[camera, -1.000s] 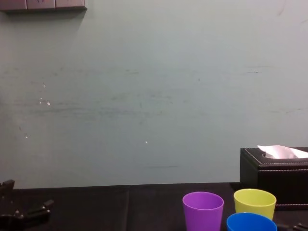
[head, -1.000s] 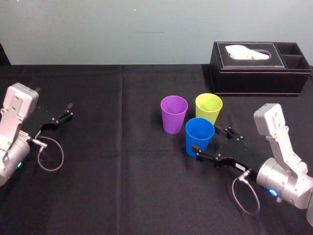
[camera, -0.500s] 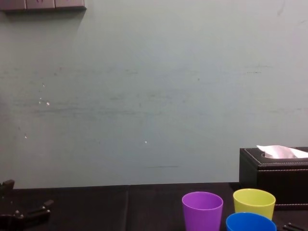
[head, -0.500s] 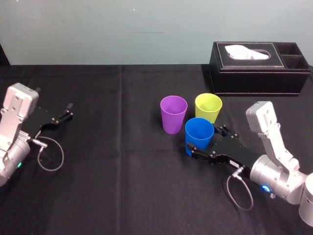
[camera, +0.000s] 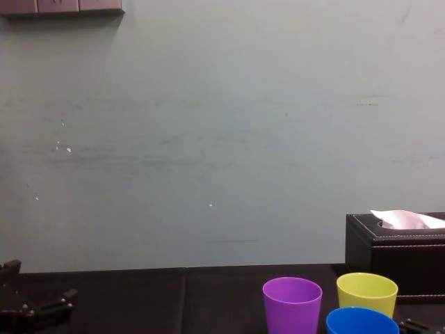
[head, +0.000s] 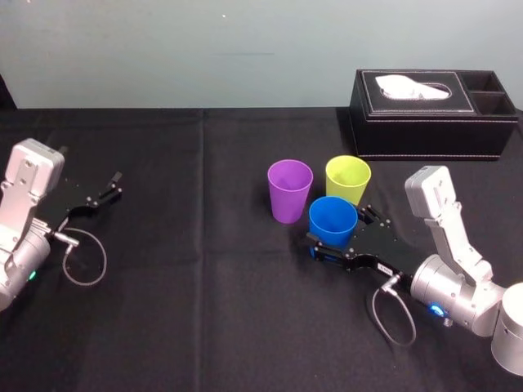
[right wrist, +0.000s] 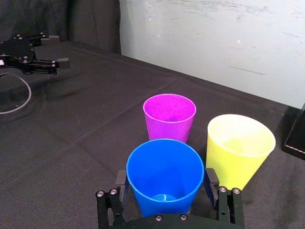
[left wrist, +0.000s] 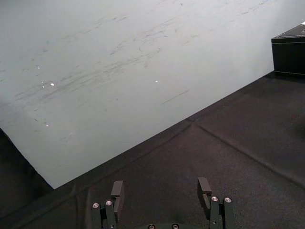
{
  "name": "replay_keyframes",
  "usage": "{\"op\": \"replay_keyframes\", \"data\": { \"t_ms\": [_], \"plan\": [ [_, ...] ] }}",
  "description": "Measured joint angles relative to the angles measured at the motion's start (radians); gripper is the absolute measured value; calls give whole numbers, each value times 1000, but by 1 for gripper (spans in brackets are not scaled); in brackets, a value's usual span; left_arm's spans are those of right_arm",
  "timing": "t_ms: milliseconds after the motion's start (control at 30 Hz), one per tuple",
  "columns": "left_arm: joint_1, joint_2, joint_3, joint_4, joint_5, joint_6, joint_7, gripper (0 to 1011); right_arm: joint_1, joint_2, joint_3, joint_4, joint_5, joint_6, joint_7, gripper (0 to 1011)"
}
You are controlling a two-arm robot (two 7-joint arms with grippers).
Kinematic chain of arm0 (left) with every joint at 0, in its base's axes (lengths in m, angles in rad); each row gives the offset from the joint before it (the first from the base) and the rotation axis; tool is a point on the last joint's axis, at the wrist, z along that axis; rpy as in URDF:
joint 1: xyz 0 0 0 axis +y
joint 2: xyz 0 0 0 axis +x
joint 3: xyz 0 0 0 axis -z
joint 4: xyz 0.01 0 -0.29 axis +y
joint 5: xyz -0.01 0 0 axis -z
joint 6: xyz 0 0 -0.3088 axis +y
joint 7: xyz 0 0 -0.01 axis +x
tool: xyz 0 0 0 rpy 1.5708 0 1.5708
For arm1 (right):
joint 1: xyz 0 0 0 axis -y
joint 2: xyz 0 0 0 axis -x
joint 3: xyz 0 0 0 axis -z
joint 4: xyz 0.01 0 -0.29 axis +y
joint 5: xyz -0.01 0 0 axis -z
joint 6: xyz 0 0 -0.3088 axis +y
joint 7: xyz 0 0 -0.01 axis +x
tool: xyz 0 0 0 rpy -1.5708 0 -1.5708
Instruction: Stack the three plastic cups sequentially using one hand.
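Observation:
Three plastic cups stand upright and close together right of the table's centre: purple, yellow-green and blue, the blue one nearest me. My right gripper lies low on the cloth, open, with one finger on each side of the blue cup's lower part. In the right wrist view the blue cup sits between the fingers, with the purple cup and the yellow-green cup just behind it. My left gripper rests open at the far left with nothing between its fingers.
A black tissue box stands at the back right, behind the cups. The black cloth covers the table, with free room in the middle and left. A grey cable loops beside each wrist.
My right gripper has slid forward and leftward along the cloth, so its fingers now reach around the blue cup. The cups and the left arm have not moved.

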Motion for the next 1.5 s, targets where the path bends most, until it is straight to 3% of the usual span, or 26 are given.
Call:
{"op": "replay_keyframes", "data": {
  "t_ms": [233,500,633,1100,1233,1500],
  "plan": [
    [0,0,0,0,0,0,0,1011,-1,1,1,-1,0,0,-1,985],
    [0,0,0,0,0,0,0,1011,-2,1,1,-2,0,0,-1,796],
    [0,0,0,0,0,0,0,1011,-3,2,2,-3,1,1,-1,752],
    [0,0,0,0,0,0,0,1011,-4,2,2,-4,2,1,-3,720],
    [0,0,0,0,0,0,0,1011,-23,6,16,-34,1,-1,-19,720],
    [0,0,0,0,0,0,0,1012,-81,37,58,-160,0,23,-44,720]
  ]
}}
